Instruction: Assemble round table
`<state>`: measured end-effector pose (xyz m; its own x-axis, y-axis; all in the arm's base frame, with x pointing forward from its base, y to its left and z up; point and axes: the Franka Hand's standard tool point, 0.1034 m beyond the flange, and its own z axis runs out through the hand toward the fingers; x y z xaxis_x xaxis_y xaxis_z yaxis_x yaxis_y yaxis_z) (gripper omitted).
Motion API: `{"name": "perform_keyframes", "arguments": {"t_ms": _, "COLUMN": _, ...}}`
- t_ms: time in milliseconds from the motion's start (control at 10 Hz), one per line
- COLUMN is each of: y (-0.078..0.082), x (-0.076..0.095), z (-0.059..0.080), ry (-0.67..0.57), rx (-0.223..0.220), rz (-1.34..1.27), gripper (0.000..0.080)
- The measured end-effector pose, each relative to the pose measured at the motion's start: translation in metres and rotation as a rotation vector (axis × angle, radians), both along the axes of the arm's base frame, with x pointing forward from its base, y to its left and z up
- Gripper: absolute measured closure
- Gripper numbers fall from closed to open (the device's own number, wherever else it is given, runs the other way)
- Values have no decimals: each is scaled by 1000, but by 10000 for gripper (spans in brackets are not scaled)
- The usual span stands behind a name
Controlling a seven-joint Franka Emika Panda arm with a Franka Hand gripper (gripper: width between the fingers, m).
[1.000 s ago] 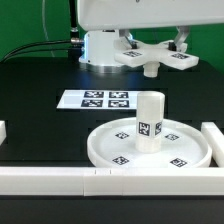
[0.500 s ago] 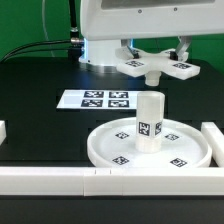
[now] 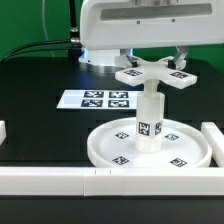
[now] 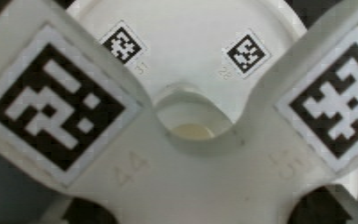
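Observation:
The large round rimmed disc (image 3: 100,150) lies on the black table near the front, tags facing up. The stubby cylinder post (image 3: 150,122) stands upright on it. My gripper (image 3: 153,60) is shut on the small cross-shaped piece (image 3: 155,76) and holds it level with its stem meeting the post's top, no gap showing. In the wrist view the cross (image 4: 60,95) fills the frame, the notch between its arms shows the pale post, and the disc (image 4: 176,25) shows beyond. My dark fingertips (image 4: 78,210) show at the cross's edge.
The marker board (image 3: 95,99) lies flat behind the disc. Long white bars stand along the front (image 3: 60,180), at the exterior view's right (image 3: 213,140) and at its left edge (image 3: 3,130). The arm's white base (image 3: 100,50) stands at the back.
My gripper has carried the cross piece downward toward the post. Disc and post have not moved.

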<state>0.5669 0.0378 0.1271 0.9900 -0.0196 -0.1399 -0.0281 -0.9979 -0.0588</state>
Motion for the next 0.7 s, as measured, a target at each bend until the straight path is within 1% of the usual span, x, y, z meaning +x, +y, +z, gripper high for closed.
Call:
{"name": "perform_keyframes", "arguments": {"t_ms": 500, "y": 0, "x": -2, "z": -6, "ry": 9, "rx": -1, "rz": 2, "gripper": 348}}
{"name": "perform_keyframes", "arguments": {"t_ms": 700, "y": 2, "x": 0, "z": -9, "ry": -2, "rx": -3, "rz": 4, "gripper": 348}}
